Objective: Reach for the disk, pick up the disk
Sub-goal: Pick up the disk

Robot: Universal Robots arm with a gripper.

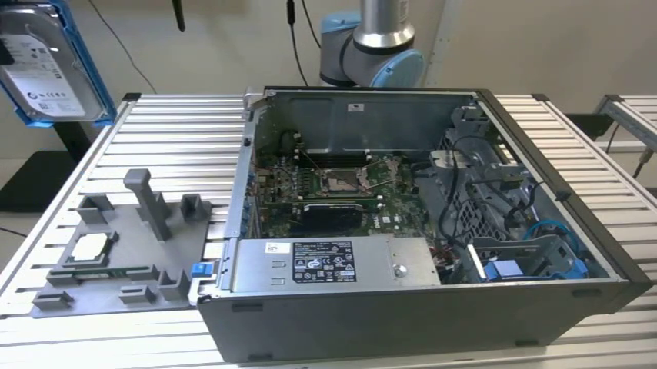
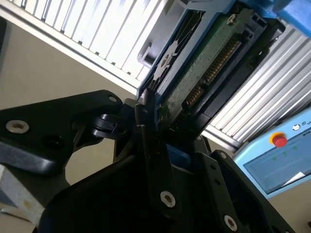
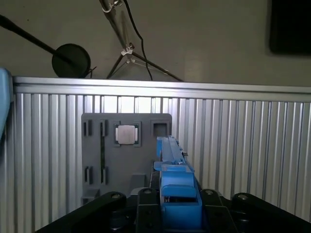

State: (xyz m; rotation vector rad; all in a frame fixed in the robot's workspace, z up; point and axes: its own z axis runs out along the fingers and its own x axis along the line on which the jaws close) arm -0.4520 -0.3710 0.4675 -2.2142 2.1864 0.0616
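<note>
As the open case (image 1: 411,323) sits on the desk (image 1: 175,131), the fingers (image 2: 153,160) clamp the disk (image 1: 51,69), cut off upper left.

You had one disk (image 1: 57,65) in its blue frame, and one claw (image 3: 178,204). You could count one open computer case (image 1: 411,323), with one grey box (image 1: 328,263) bearing a white sticker inside it. One grey fixture plate (image 1: 113,227) lay on the surface (image 1: 175,131) and carried one small square silver chip (image 1: 88,247). Two slatted surfaces showed in the exterior view, the second (image 1: 631,115) at that view's right edge. One red button (image 2: 279,141) sat on one pale blue panel (image 2: 277,167).
</note>
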